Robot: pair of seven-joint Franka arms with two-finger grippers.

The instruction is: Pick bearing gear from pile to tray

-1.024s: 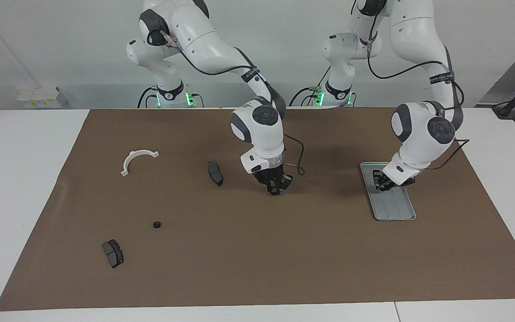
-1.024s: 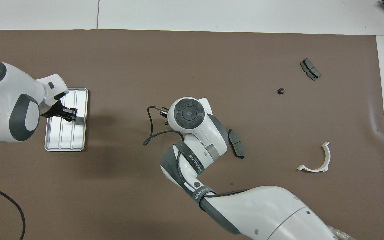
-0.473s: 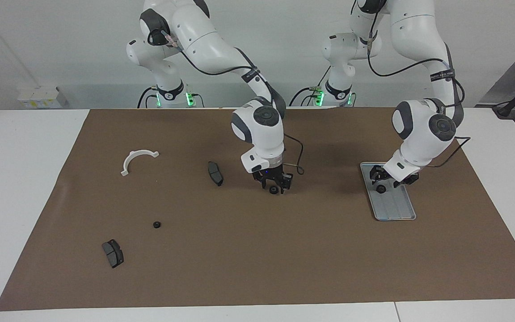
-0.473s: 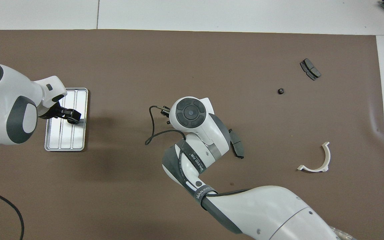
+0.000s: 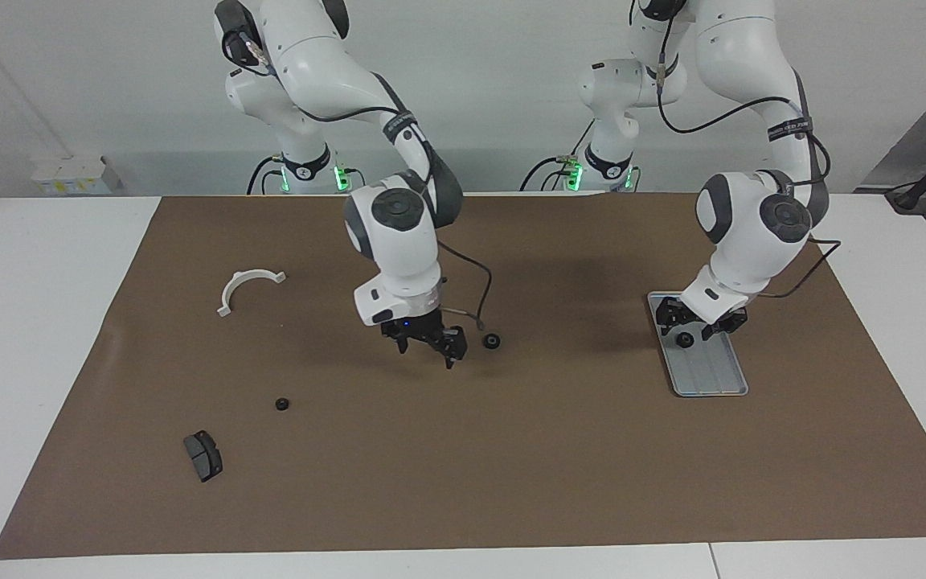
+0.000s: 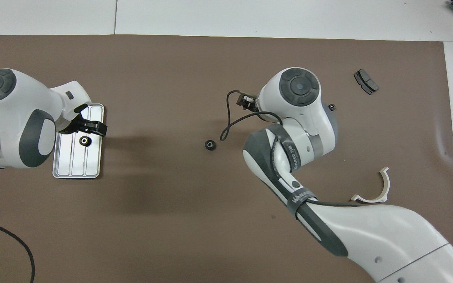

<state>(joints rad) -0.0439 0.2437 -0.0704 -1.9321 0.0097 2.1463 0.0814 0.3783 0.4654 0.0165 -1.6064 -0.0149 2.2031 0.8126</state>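
Three bearing gears show on the table, and only one has reached its goal. Nearest the robots, toward the right arm's end, a white curved bracket (image 5: 247,287) lies untouched on the brown mat (image 5: 511,482). At the left arm's end, the first gear (image 5: 684,340) rests inside the ridged metal tray (image 5: 712,392), with the left claw (image 5: 698,322) hovering just above it, fingers spread and holding nothing. Near the middle of the mat, the second gear (image 5: 493,341) sits loose just beside the right claw (image 5: 429,347), which hangs low over the mat with its fingers apart and empty. Farther out, the third gear (image 5: 281,404) waits well apart from both arms, and a dark brake pad (image 5: 202,455) lies farthest of all. By this count the job looks about a third done, with two gears left to carry to the tray.
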